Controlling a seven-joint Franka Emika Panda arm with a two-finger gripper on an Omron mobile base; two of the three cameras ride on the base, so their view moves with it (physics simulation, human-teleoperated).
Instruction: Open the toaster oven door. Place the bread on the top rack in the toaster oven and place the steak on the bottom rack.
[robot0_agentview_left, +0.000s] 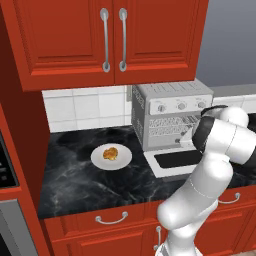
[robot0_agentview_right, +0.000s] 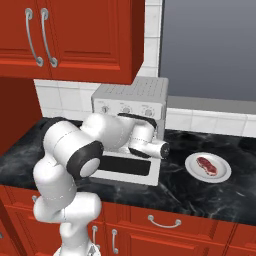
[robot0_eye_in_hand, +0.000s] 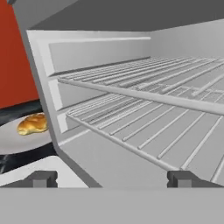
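Hovering wide-open, empty pincer (robot0_eye_in_hand: 112, 178) before dropped silver-framed glass door (robot0_agentview_left: 176, 160), leaving both wire racks reachable for golden-brown roll (robot0_agentview_left: 110, 153).

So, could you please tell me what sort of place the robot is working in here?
A rendered home kitchen, most likely: red wooden cabinets hang over a black marbled counter, a boxy silver-grey toaster oven stands open on it, and a golden-brown roll sits on a round white plate.

We see the toaster oven door (robot0_agentview_left: 186, 161) flat down on the surface (robot0_agentview_left: 75, 175), cavity mouth unobstructed. Gap between top rack (robot0_eye_in_hand: 144, 89) and bottom rack (robot0_eye_in_hand: 131, 127) looks tight, probably passable. Arm crowds the front.
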